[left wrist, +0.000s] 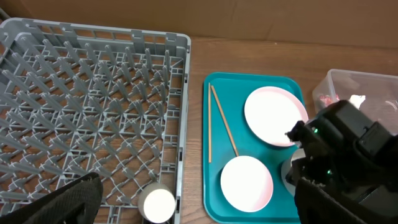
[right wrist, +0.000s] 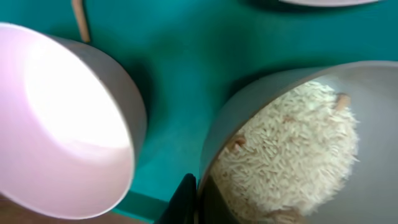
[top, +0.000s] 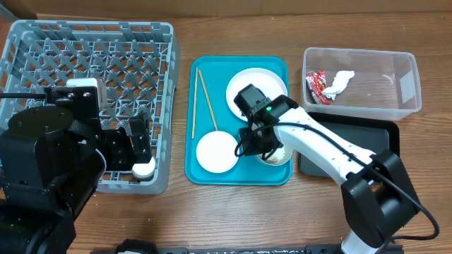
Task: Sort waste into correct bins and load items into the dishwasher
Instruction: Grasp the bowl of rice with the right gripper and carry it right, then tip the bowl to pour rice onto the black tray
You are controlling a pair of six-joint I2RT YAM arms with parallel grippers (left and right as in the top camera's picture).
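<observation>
My right gripper (top: 263,141) is shut on the rim of the small grey bowl (top: 280,158) at the front right of the teal tray. The right wrist view shows my fingers (right wrist: 199,194) pinching the bowl's wall (right wrist: 261,93), with whitish rice (right wrist: 292,143) heaped inside. The white bowl (top: 217,152) (right wrist: 62,118) stands next to it on the left. The white plate (top: 244,81) and two chopsticks (top: 205,99) lie behind. My left gripper (top: 141,144) (left wrist: 199,210) is open over the front right corner of the grey dish rack (top: 92,63). The red wrapper (top: 316,86) and the napkin (top: 341,83) lie in the clear tub (top: 360,49).
The teal tray (top: 212,70) sits between the rack and the bins. The black tray (top: 385,134) lies in front of the clear tub, partly under my right arm. A small white cup (left wrist: 157,204) stands in the rack's front right corner.
</observation>
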